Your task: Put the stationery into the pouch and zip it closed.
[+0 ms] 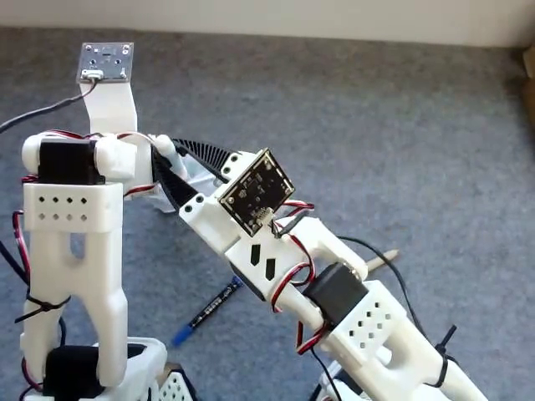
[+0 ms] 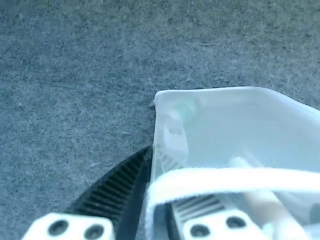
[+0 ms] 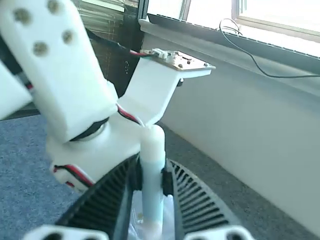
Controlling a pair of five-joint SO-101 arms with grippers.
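My left gripper is shut on the rim of the white mesh pouch: one black jaw is outside the rim and the other inside, holding the mouth open. A white stick pokes into the pouch. My right gripper is shut on that white stick with a pale blue end, upright just above the pouch mouth. In the high view the two arms meet at centre left, where the right gripper reaches the left wrist. A blue-capped black pen lies on the carpet between the arms.
A wooden pencil lies on the grey carpet beside the right arm. The left arm's body stands close behind the right gripper. A wall and a window sill are at the back.
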